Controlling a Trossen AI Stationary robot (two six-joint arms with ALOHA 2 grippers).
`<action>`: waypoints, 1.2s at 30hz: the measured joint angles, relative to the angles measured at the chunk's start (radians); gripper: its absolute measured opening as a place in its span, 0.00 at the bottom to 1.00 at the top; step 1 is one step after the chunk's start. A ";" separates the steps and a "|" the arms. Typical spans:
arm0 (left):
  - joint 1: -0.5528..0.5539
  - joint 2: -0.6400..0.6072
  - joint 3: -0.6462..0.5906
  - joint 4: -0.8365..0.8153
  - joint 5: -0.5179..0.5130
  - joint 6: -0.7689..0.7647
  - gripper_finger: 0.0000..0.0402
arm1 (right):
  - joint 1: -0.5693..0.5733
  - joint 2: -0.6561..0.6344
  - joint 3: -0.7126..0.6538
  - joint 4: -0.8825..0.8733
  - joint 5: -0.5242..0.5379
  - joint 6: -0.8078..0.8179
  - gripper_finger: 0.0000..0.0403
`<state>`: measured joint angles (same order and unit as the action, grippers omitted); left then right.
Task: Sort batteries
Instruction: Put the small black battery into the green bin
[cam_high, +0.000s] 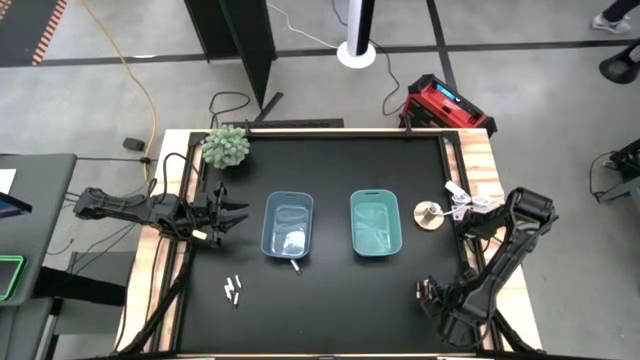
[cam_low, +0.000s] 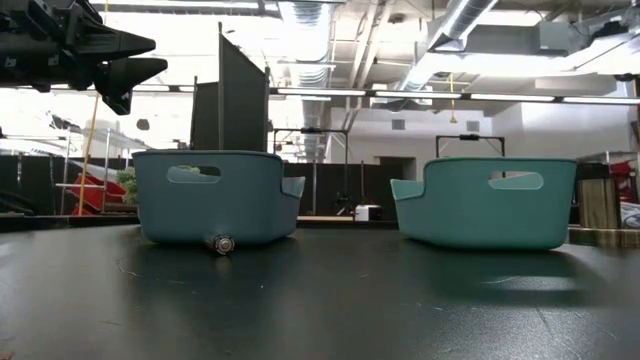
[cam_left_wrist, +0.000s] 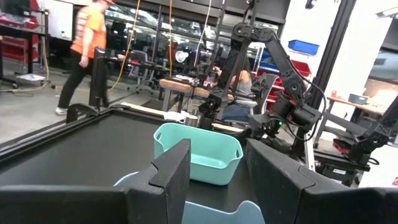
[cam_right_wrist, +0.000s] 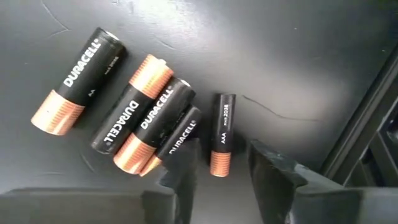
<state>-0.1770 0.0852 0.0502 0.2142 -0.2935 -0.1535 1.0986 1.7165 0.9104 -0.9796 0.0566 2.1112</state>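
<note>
our right gripper (cam_right_wrist: 217, 165) hangs open and empty just over five dark batteries (cam_right_wrist: 149, 118) at the black table's (cam_high: 340, 300) near right corner, so we judge a pick is starting: drop and close on the slim one. left gripper (cam_high: 228, 214) waits open beside the blue bin (cam_high: 288, 226); white batteries (cam_high: 233, 289) lie near. a person walks in the workshop behind.

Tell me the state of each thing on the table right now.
Left gripper: open, empty, raised beside blue bin.
Right gripper: open over dark batteries.
Blue bin: upright.
Teal bin: upright.
Silver batteries: loose on table.
</note>
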 joint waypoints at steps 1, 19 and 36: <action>0.000 0.000 0.000 0.000 0.000 0.000 0.38 | 0.000 0.000 0.000 0.002 0.000 0.002 0.36; 0.000 0.000 0.000 0.000 0.000 0.000 0.38 | 0.000 0.000 -0.003 0.059 0.002 -0.007 0.02; 0.000 0.000 0.000 0.002 0.000 -0.008 0.38 | -0.002 0.008 0.097 -0.048 -0.017 0.000 0.02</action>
<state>-0.1768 0.0853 0.0502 0.2163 -0.2934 -0.1619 1.0969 1.7245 1.0072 -1.0280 0.0395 2.1115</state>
